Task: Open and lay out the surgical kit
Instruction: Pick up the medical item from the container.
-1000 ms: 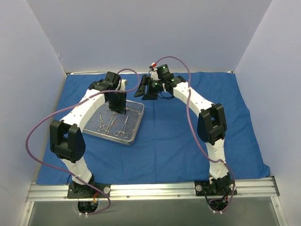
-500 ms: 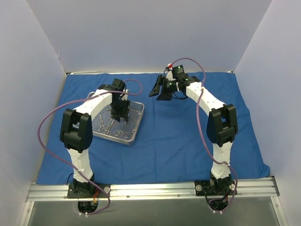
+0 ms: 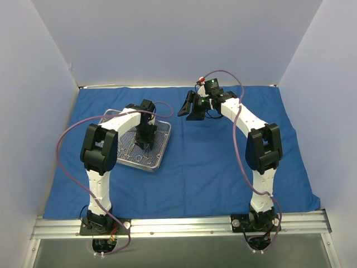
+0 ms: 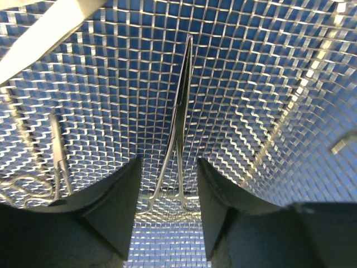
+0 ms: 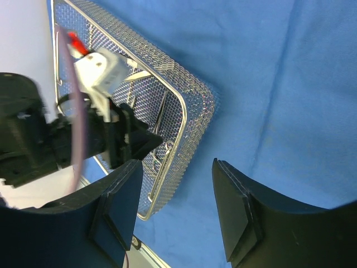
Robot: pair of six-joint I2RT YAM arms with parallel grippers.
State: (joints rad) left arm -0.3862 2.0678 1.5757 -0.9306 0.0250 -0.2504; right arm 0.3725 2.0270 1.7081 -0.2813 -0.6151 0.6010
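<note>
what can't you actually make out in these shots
- Top view: what lies in the tray; the left arm covers it and the pieces are tiny.
- Left wrist view: whether the open left pincer touches the instrument; a second instrument is blurred and partly behind a finger.
- Right wrist view: the left arm hides the tray's middle.

A table (image 3: 178, 252) seen from above, walled on three sides by pale panels; a royal-blue cloth (image 3: 212, 167) lies spread flat on it, covering nearly the whole top; an aluminium rail (image 3: 184, 225) runs just beyond the cloth's near edge, with bare grey surface past it; on the cloth's left half, towards its far edge, rests a shallow wire-mesh tray (image 3: 163, 148), set slightly askew to the cloth's edges.
</note>
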